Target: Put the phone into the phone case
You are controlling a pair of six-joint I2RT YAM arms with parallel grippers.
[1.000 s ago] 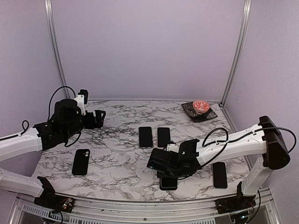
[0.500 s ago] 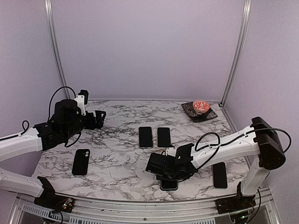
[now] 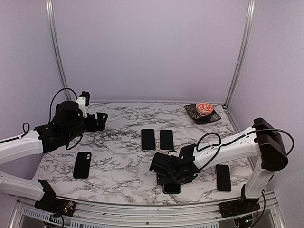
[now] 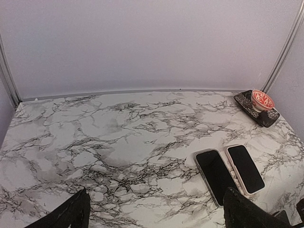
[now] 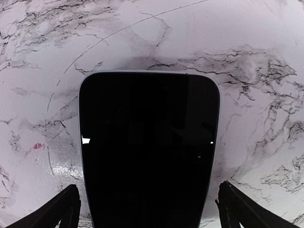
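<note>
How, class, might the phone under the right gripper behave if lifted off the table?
The phone looks rigid, so probably won't flex. Its glossy face suggests it is slippery. Lying flat on the marble table, its edges may be hard to grasp.

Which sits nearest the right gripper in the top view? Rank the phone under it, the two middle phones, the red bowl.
1. Phone: directly beneath the right gripper, near edge.
2. Two middle phones: just beyond, mid-table.
3. Red bowl: far right corner.
</note>
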